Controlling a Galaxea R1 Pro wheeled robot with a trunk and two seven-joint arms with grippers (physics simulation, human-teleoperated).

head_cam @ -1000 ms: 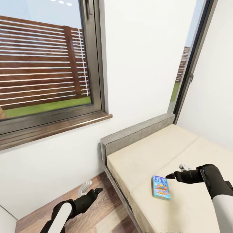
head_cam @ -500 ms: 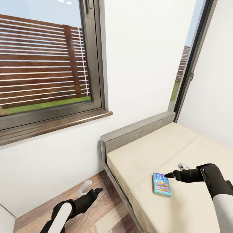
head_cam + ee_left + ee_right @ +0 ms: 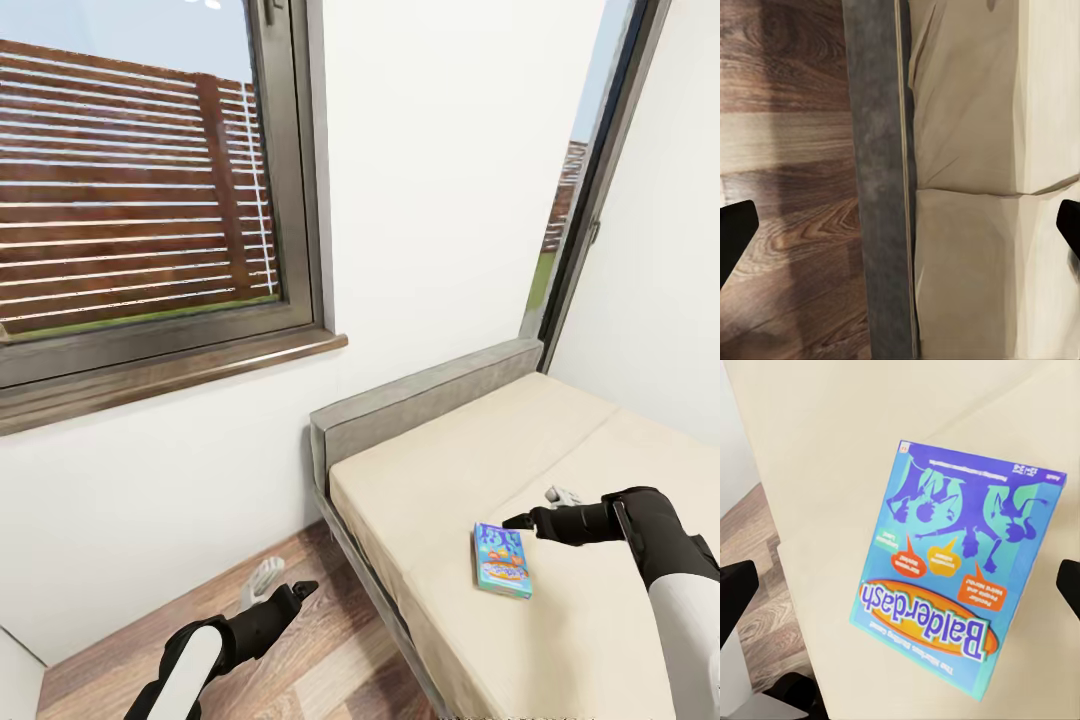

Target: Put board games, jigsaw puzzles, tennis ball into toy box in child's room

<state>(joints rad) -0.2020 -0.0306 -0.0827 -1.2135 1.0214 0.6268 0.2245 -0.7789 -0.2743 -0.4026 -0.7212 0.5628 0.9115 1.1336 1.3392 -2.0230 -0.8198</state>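
A teal-blue board game (image 3: 502, 560), printed "Balderdash" (image 3: 952, 577), lies flat on the beige mattress of the bed (image 3: 440, 470) near its floor-side edge. My right gripper (image 3: 535, 510) hovers just above the box's far end, open, its fingers spread wider than the box in the right wrist view and holding nothing. My left gripper (image 3: 285, 585) hangs open and empty low over the wood floor beside the bed. In the left wrist view the grey bed frame (image 3: 879, 180) runs between the floor and the mattress.
A grey headboard (image 3: 420, 405) stands against the white wall to the right of a large window with a wooden sill (image 3: 170, 375). A tall glass door (image 3: 580, 220) is at the back right. Wood-plank floor (image 3: 320, 660) lies left of the bed.
The whole picture has shifted slightly upward, so the camera moved. My right gripper has kept its place over the box's far end, lifting a touch. The box and left arm are still.
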